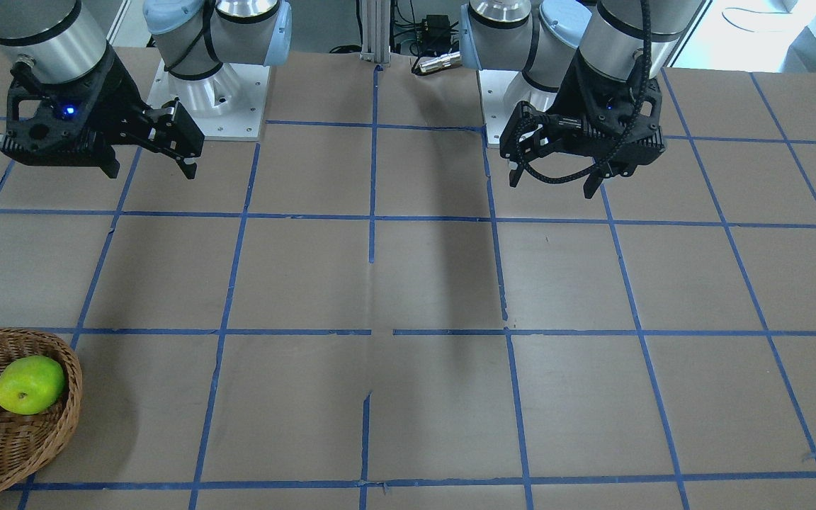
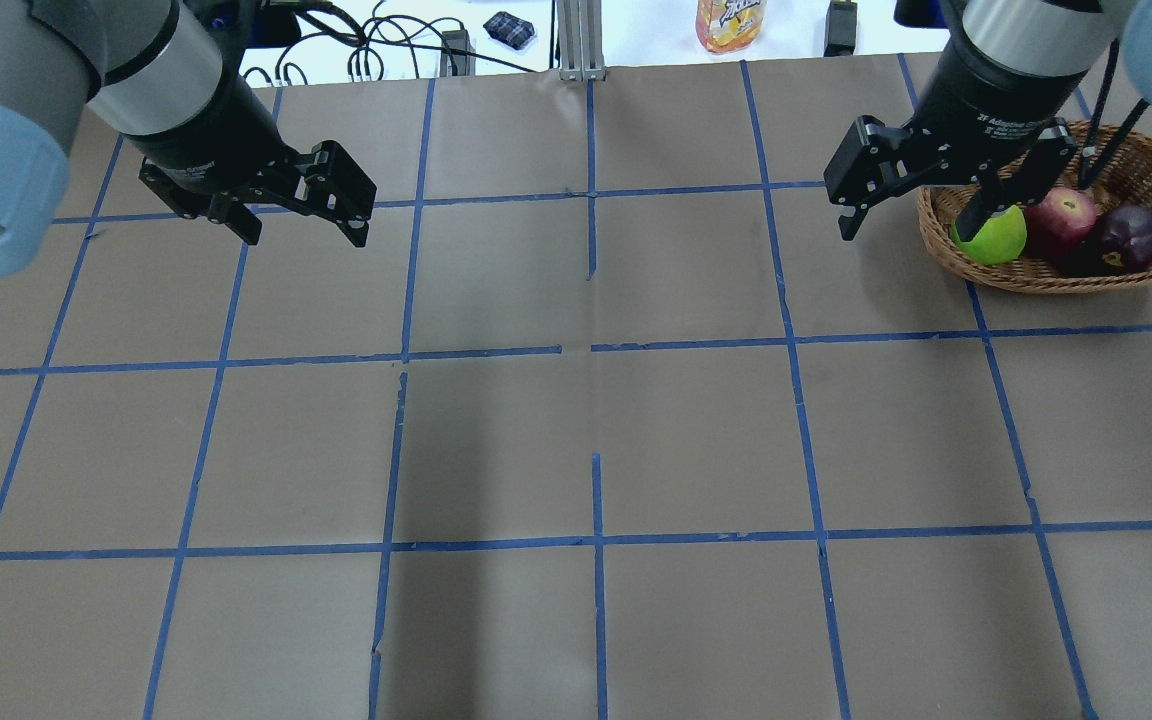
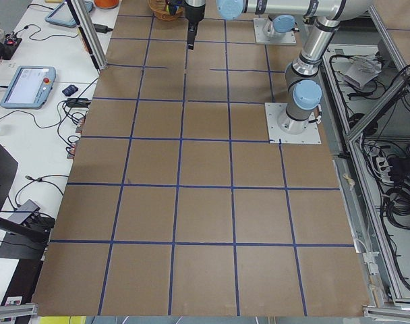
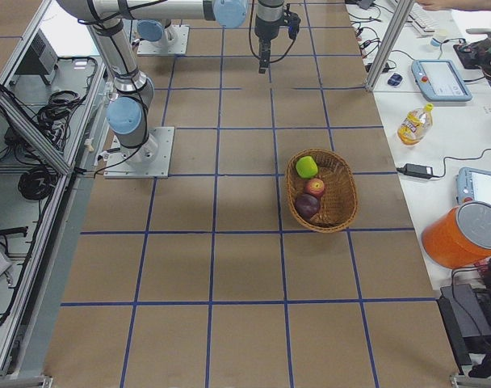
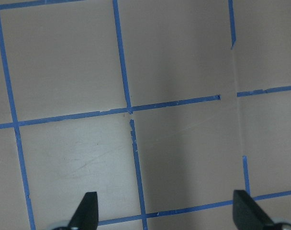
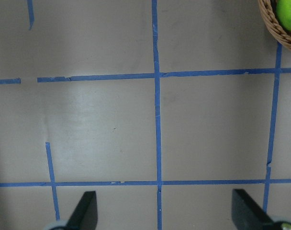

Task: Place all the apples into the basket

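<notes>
Brown paper crossed by a grid of blue tape (image 2: 596,345) covers the table (image 2: 576,450), the largest thing we see. Above it hang the left arm (image 2: 136,70) and the right arm (image 2: 1016,40), both raised about midway between the table's near and far edges. Next in size is the wicker basket (image 2: 1036,280), which sits by the table's far edge, toward its right end. The left gripper (image 2: 304,228) hangs over bare paper with its fingers spread wide, and we see nothing between them in its wrist view. The right gripper (image 2: 911,225) is likewise released and empty. From overhead one of its fingers crosses the basket's near end, yet its wrist camera shows only table between the fingertips, with the basket off at the corner. All three apples lie inside the basket in a row. The yellow-green apple (image 2: 1001,242) is at the end nearer the table's middle, the red apple (image 2: 1064,215) sits in the centre, and the dark maroon apple (image 2: 1126,235) is at the end nearer the table's right edge.
</notes>
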Robot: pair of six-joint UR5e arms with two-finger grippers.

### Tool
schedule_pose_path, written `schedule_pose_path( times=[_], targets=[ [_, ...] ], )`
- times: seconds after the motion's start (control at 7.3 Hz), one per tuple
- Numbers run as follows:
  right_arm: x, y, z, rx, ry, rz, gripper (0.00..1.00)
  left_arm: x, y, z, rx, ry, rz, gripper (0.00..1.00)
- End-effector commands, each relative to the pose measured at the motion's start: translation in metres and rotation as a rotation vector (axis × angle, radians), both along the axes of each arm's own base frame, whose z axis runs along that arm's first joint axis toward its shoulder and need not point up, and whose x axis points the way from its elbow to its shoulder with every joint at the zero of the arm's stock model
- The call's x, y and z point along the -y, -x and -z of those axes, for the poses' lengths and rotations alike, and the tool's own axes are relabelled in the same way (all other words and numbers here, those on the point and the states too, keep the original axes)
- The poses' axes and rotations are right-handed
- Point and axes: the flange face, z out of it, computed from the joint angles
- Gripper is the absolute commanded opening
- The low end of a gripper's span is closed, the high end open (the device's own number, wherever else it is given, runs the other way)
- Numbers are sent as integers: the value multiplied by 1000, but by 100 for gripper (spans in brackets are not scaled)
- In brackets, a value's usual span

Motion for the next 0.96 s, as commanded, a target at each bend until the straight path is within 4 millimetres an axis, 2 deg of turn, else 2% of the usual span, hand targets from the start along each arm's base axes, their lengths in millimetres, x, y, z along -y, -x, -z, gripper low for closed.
schedule_pose_path(
  times=[0.0, 0.14, 0.27, 0.41, 0.82],
  targets=[
    [-7, -1, -8, -11, 13, 17, 100, 1, 0, 0, 0, 1, -1, 100],
    [-12, 0, -13, -38, 20, 41, 100, 1, 0, 1, 0, 1, -2, 100],
    [-16, 5, -3, -85, 1, 36, 100, 2, 0, 0, 0, 3, -2, 100],
    [-24, 4, 1, -82, -4, 36, 100, 4, 0, 1, -2, 5, -4, 100],
    [-24, -1, 2, -24, 1, 39, 100, 6, 0, 3, 0, 3, -2, 100]
  ],
)
